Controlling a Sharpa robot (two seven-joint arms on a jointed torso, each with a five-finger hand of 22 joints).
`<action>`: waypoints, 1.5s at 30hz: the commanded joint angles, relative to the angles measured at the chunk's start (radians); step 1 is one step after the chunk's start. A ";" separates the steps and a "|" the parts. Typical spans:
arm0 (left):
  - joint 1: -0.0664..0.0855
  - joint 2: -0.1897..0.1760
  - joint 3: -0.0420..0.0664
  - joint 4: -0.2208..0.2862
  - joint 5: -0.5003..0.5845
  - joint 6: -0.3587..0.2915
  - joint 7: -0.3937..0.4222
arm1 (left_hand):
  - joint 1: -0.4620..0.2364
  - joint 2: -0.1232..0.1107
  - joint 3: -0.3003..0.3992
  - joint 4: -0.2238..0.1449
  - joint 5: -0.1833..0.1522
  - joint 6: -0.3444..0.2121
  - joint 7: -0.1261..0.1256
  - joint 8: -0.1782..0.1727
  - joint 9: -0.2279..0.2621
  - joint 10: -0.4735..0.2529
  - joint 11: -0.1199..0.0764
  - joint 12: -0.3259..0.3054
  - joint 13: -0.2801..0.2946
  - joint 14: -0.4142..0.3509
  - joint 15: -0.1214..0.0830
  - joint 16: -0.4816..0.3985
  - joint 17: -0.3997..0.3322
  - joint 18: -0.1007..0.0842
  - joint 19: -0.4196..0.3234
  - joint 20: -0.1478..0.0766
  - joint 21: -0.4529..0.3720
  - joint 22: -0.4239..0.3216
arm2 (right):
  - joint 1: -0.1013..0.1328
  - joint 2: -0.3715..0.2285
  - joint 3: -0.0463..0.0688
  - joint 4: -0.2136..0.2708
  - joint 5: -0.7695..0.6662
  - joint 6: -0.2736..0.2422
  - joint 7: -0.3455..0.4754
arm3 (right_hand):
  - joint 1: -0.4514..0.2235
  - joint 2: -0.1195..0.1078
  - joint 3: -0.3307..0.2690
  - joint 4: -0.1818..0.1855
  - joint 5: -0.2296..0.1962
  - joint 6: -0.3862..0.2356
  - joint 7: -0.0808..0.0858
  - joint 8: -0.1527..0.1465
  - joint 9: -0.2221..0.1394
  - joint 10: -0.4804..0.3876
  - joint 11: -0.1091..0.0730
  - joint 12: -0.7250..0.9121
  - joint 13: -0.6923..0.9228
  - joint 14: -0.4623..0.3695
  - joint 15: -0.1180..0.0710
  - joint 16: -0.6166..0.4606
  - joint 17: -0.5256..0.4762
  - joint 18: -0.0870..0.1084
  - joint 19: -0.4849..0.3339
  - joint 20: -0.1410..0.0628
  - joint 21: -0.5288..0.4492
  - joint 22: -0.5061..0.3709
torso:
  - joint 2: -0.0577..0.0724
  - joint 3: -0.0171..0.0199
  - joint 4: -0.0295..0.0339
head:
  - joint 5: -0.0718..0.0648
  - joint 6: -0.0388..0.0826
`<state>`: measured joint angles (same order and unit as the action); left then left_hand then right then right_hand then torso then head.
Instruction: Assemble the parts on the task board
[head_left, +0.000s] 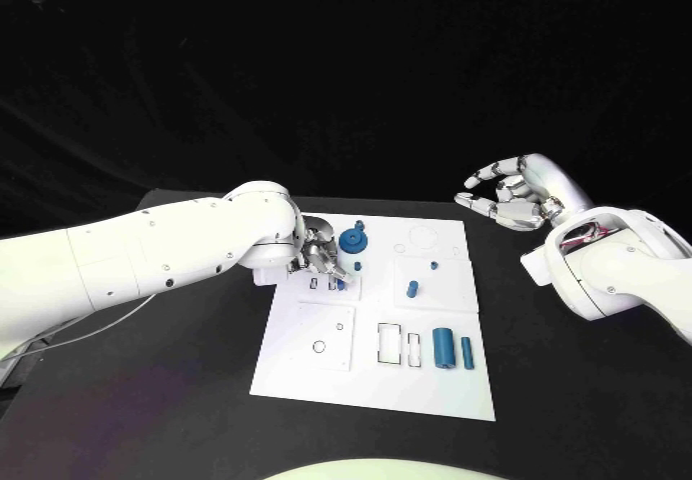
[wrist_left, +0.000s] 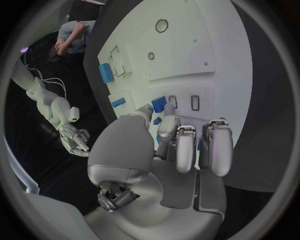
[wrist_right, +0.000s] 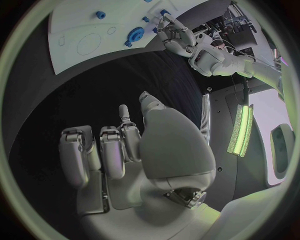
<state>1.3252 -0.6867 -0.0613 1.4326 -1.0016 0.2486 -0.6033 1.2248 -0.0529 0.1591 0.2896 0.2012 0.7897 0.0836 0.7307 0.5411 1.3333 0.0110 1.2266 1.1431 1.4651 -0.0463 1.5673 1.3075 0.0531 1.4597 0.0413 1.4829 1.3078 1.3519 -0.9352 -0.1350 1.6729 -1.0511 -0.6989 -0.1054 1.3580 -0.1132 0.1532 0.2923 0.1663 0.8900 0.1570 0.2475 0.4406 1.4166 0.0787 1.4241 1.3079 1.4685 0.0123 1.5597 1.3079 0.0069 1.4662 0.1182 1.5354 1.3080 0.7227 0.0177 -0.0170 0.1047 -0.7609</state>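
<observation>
A flat, matte white task board (head_left: 310, 370) is laid in the middle of the black table (head_left: 577, 400), its surface marked with thin outlined rectangles and circles. The left hand (head_left: 320, 255), of silver metal on a smooth white arm, is held over the board's far left part. In the left wrist view its fingertips (wrist_left: 164, 125) are seen held over a small blue block (wrist_left: 159, 104), which is resting on the board near two small outlined rectangular slots (wrist_left: 195, 102).

A round, toothed blue gear (head_left: 353, 238) is stood just beside that hand, near the board's far edge. A small blue peg (head_left: 433, 266) and a short rounded blue piece (head_left: 411, 290) are set near the board's middle. A broad blue cylinder (head_left: 444, 349) and a slimmer blue bar (head_left: 467, 350) are laid side by side toward the board's near right corner, next to a large outlined rectangle (head_left: 391, 342). A raised square white plate (head_left: 319, 335) with a small ring mark is seen on the board's left side.

The right hand (head_left: 512, 198) is held in the air beyond the board's far right corner, well apart from it. Its fingers (wrist_right: 94, 155) are curled loosely inward and nothing is held in them.
</observation>
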 joint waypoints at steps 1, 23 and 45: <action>0.003 0.003 0.000 0.003 0.018 0.021 0.003 | 0.008 -0.001 0.008 0.000 0.004 -0.004 0.000 0.005 0.002 -0.004 -0.003 0.003 0.001 0.106 -0.007 0.004 0.263 -0.013 0.026 -0.001 0.005 0.061 | -0.001 0.002 0.000 0.000 -0.014 0.011 -0.005 | -0.007 0.002 -0.006 -0.002 0.005 0.002 -0.002 0.004 0.001 0.002 -0.004 -0.002 0.094 0.089 -0.007 -0.007 0.209 0.005 0.077 -0.005 -0.006 0.233 | 0.000 0.0002 0.0001 | 0.001 -0.001; 0.003 -0.001 0.000 -0.004 0.088 0.007 0.016 | 0.126 -0.066 0.459 -0.041 0.005 -0.017 0.003 -0.003 0.040 -0.011 -0.004 -0.020 -0.007 0.106 -0.009 0.004 0.263 -0.013 0.023 -0.003 0.008 0.068 | -0.002 0.003 0.000 -0.001 -0.016 0.015 -0.008 | -0.004 0.004 -0.004 -0.003 0.014 0.000 -0.002 0.006 0.002 0.003 -0.005 -0.002 0.094 0.089 -0.008 -0.007 0.208 0.005 0.077 -0.007 -0.006 0.233 | 0.001 0.0000 -0.0004 | 0.003 0.000; -0.004 -0.070 0.001 0.055 0.122 -0.129 0.042 | 0.009 -0.111 0.700 -0.185 0.004 -0.021 0.001 0.053 0.122 -0.026 -0.005 -0.079 -0.065 0.106 -0.009 0.004 0.263 -0.011 0.017 -0.002 0.003 0.059 | -0.003 -0.003 -0.001 -0.003 -0.016 0.022 -0.017 | -0.006 0.006 -0.003 -0.002 0.020 0.000 -0.003 0.008 0.003 0.003 -0.005 -0.003 0.094 0.089 -0.009 -0.007 0.208 0.005 0.077 -0.007 -0.007 0.233 | 0.001 -0.0014 0.0044 | -0.005 0.005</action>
<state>1.3234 -0.7553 -0.0603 1.4785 -0.8461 0.1686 -0.5810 1.2431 -0.1622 0.6796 0.2769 0.2012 0.7703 0.0890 0.7807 0.6588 1.3134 0.0056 1.1531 1.0791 1.4651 -0.0536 1.5672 1.3074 0.0533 1.4633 0.0377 1.4862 1.3075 1.3493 -0.9383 -0.1359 1.6692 -1.0546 -0.6903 -0.1184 1.3582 -0.1133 0.1532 0.2922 0.1802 0.8900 0.1569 0.2513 0.4422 1.4166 0.0787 1.4241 1.3075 1.4648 0.0087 1.5559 1.3074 0.0068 1.4662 0.1183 1.5315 1.3074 0.7224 0.0172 -0.0141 0.1012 -0.7555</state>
